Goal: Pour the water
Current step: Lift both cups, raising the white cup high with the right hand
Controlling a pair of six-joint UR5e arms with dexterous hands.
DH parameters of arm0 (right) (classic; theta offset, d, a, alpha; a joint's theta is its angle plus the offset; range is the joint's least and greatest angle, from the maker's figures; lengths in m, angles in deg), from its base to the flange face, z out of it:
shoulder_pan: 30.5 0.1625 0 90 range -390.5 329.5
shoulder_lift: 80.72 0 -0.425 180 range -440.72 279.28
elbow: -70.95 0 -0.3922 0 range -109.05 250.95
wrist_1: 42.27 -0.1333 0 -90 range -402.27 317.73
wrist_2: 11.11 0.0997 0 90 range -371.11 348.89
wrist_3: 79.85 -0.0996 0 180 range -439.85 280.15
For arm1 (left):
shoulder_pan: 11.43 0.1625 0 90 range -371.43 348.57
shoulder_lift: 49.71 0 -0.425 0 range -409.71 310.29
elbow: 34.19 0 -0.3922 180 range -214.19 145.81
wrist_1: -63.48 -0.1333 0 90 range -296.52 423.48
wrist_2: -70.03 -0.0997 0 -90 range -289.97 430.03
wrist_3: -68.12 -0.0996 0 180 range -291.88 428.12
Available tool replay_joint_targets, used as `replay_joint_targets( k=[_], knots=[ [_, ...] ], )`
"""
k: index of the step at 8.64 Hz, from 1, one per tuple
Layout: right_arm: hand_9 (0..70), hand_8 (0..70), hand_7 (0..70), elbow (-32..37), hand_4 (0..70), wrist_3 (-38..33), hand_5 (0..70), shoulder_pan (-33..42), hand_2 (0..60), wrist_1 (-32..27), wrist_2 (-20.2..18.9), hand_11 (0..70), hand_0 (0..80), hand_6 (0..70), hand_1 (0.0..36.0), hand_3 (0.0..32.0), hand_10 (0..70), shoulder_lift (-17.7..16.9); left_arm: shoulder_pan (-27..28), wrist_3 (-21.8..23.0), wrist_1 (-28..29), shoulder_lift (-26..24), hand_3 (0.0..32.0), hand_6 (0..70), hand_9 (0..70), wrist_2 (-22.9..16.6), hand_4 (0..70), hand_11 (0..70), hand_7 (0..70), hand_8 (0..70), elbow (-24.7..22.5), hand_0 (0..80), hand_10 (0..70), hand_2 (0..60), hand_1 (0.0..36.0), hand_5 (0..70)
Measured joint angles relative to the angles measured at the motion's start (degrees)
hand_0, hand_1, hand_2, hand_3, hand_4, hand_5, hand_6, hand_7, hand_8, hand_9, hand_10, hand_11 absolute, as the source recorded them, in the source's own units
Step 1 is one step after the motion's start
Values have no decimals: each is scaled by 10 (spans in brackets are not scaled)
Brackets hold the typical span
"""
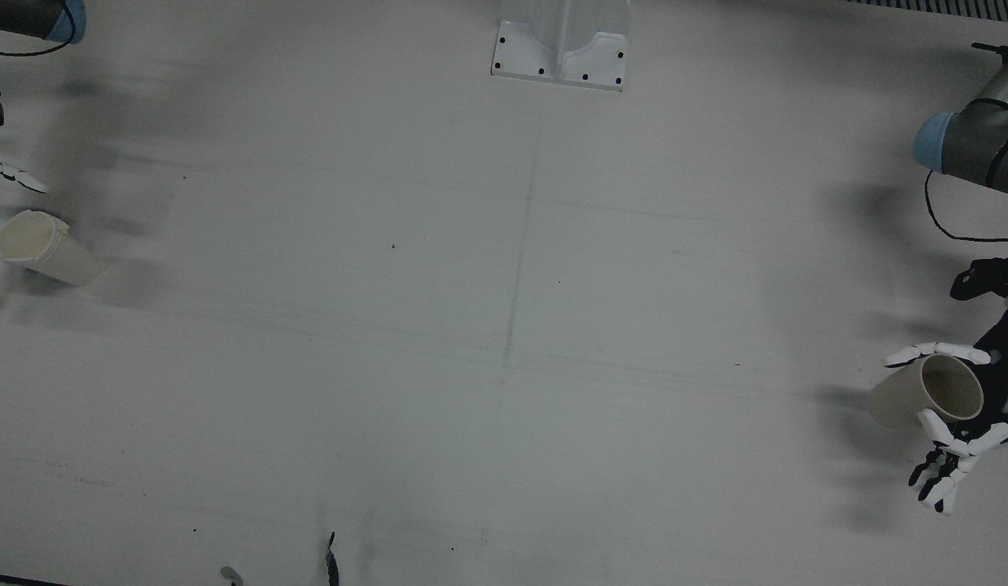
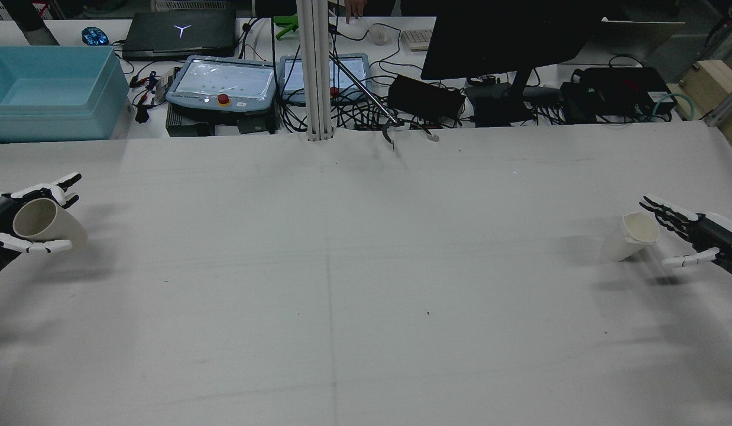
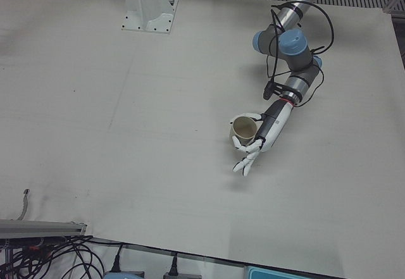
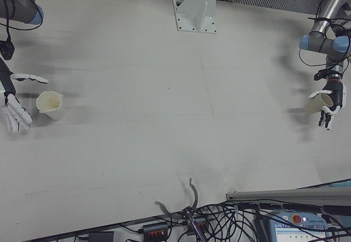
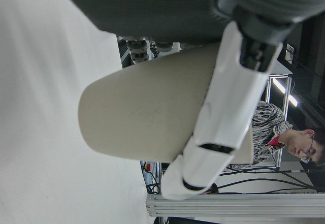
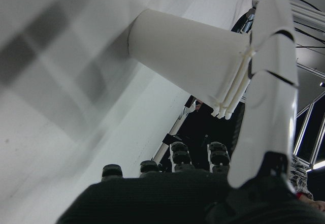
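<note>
Two pale paper cups are at the white table. One cup [image 2: 44, 223] is held above the table's left end in the rear view, between the thumb and the straight fingers of my left hand [image 2: 11, 228]. The hand is closed around it and the thumb lies along its side, as the left hand view [image 5: 152, 117] shows. The same cup [image 1: 927, 395] and hand [image 1: 972, 423] also show in the front view. The other cup [image 2: 631, 236] stands at the right end. My right hand [image 2: 694, 236] is open just beside it, fingers spread, apart from the cup [image 4: 50, 105].
The white arm pedestal [image 1: 561, 49] stands at the table's back middle. Cables, monitors and a blue bin [image 2: 47, 92] lie beyond the far edge in the rear view. A thin dark tool [image 1: 331, 561] lies at the front edge.
</note>
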Motion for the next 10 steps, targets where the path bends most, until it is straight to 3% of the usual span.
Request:
replay_joint_targets(
  k=[2,3,5,6,7,9,10],
  knots=[
    [9,14,118,0,45,4,69,-7,236,0,11,0,572,123,289,0,0,4,1,0,-2,1,0,98,3,0,310,106,89,14,-5,800,41,600,360,700],
    [18,18,164,-1,53,6,81,-15,275,0,19,0,605,140,323,0,0,6,1,0,-4,1,0,95,3,0,305,105,88,12,-7,800,40,600,360,700],
    [34,24,242,-3,76,7,97,-31,305,1,34,0,659,173,357,0,0,9,1,0,-5,3,0,93,3,1,299,106,85,12,-11,800,41,600,360,700],
    [51,33,327,-6,111,7,112,-41,336,1,44,0,755,216,360,0,0,10,1,0,-5,5,0,92,2,4,299,105,83,12,-11,800,41,600,360,700],
    [78,47,352,-11,130,7,119,-52,335,2,56,0,797,237,360,0,0,10,1,0,-5,7,0,92,2,6,298,105,83,12,-11,800,41,600,360,700],
    [151,96,423,-27,170,8,133,-80,323,5,90,0,800,282,360,0,0,10,2,0,-4,10,0,92,2,8,297,105,82,12,-11,800,41,600,360,700],
    [312,211,523,-41,171,9,159,-95,316,14,110,0,800,352,360,0,0,10,2,1,-3,12,0,92,2,8,296,105,82,13,-11,800,40,600,360,700]
  ],
)
